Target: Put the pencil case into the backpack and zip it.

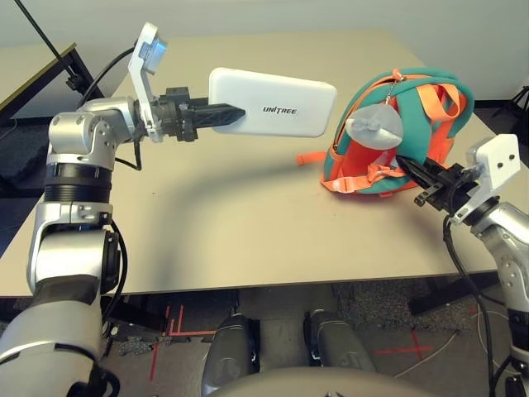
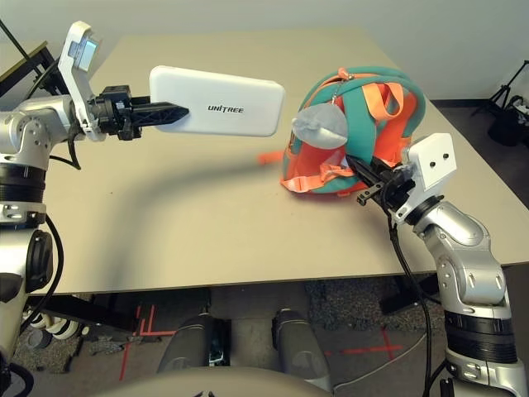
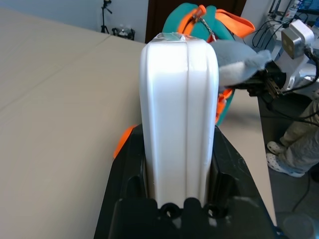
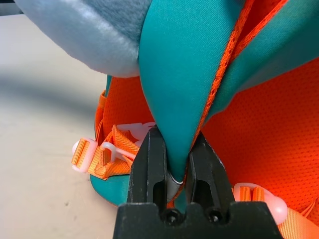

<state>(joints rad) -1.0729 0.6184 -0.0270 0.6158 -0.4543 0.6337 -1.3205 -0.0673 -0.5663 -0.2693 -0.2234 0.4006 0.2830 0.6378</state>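
The flat white rectangular pencil case (image 1: 273, 102) with rounded corners is clamped at one short end by the left gripper (image 1: 225, 113), raised clear of the beige tabletop (image 1: 207, 223). Its long axis is held roughly level, free end pointed at the small teal-and-orange backpack (image 1: 405, 136), a small gap left between them. The "UNITREE" lettering is seen upright on the broad face. The backpack is placed near the tabletop's right edge, grey plush fin (image 1: 374, 126) toward the case. A teal fabric fold of the backpack is pinched by the right gripper (image 4: 172, 164), fingers narrow.
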